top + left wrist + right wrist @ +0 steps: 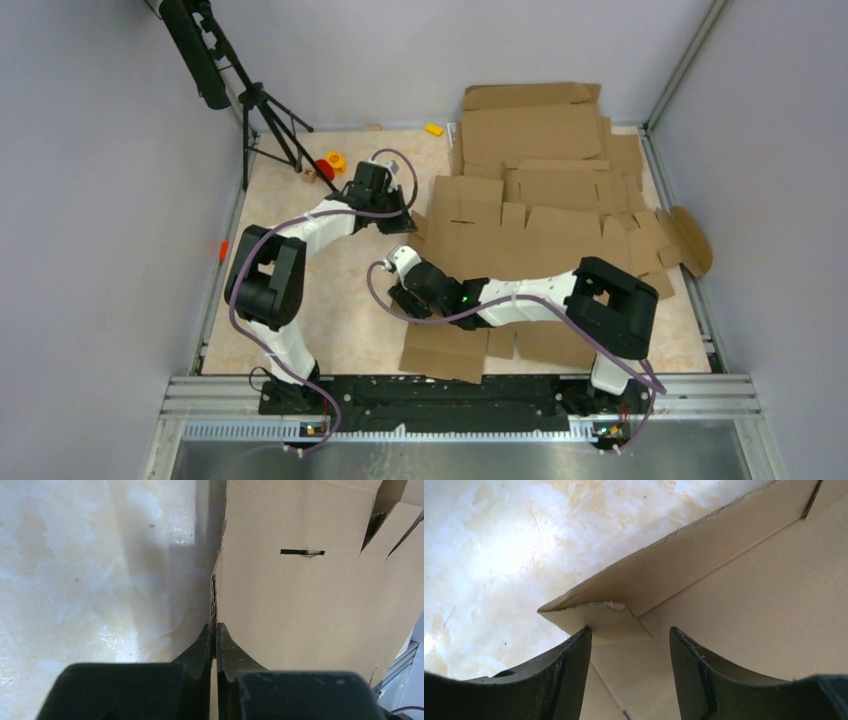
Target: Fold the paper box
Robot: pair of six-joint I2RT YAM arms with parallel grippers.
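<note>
Paper box (490, 235) partly beneath right arm (540, 292)

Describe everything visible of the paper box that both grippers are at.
The paper box is plain brown corrugated cardboard, a mostly flat die-cut blank with crease lines, notched flaps and a small slit. It lies on the pale marbled table, against a pile of other cardboard blanks. The left gripper is shut on its edge. The right gripper is open, its fingers on either side of a small ragged corner flap, where one panel stands raised.
</note>
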